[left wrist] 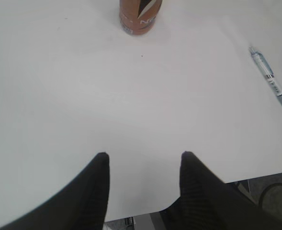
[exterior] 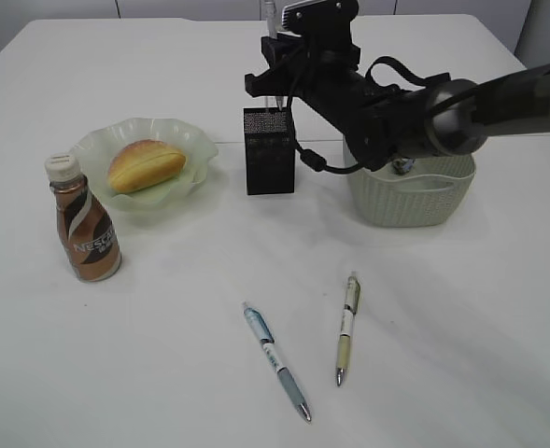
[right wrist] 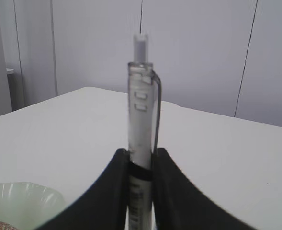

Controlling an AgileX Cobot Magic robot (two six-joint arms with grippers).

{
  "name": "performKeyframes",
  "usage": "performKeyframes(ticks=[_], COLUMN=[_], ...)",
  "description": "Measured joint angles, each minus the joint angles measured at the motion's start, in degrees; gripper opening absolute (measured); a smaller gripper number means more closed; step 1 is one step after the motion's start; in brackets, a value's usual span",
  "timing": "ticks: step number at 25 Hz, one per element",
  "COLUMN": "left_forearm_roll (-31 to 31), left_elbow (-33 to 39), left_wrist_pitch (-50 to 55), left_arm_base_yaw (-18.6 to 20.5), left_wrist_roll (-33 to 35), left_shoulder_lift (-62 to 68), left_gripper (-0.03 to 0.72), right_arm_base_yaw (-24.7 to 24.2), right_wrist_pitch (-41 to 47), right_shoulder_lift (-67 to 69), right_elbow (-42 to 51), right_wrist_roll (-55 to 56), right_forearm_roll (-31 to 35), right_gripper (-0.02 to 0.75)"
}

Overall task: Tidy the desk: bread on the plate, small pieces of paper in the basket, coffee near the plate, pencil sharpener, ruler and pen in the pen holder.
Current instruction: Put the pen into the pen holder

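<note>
Right gripper (right wrist: 140, 165) clamped on an upright clear-barrelled pen (right wrist: 141, 110), clicker end up, directly above the square black mesh pen holder (exterior: 269, 151); left gripper (left wrist: 143, 160) stands apart, empty.

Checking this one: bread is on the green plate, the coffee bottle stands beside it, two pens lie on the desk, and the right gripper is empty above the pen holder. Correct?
Not quite: the right gripper is not empty. The right wrist view shows it shut on an upright clear pen, held over the pen holder. The rest stands.
</note>
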Motion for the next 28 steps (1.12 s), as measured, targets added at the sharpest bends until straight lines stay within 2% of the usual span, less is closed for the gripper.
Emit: performKeyframes(ticks=[15, 28], left_forearm_roll=[-2.14, -2.14], left_elbow=[0.00, 0.00], left_wrist_pitch=[0.00, 0.00], left_arm_base_yaw=[0.00, 0.00], left_wrist_roll=[0.00, 0.00], left_shoulder_lift=[0.00, 0.00], left_gripper=[0.351, 0.351], right_arm_base_yaw=[0.00, 0.00], right_wrist_pitch=[7.73, 12.16], right_shoulder_lift=[0.00, 4.07], right_elbow=[-0.30, -7.81], right_wrist_roll=[0.61, 0.71], right_forearm_roll=[0.59, 0.72], right_gripper=[0.151, 0.152])
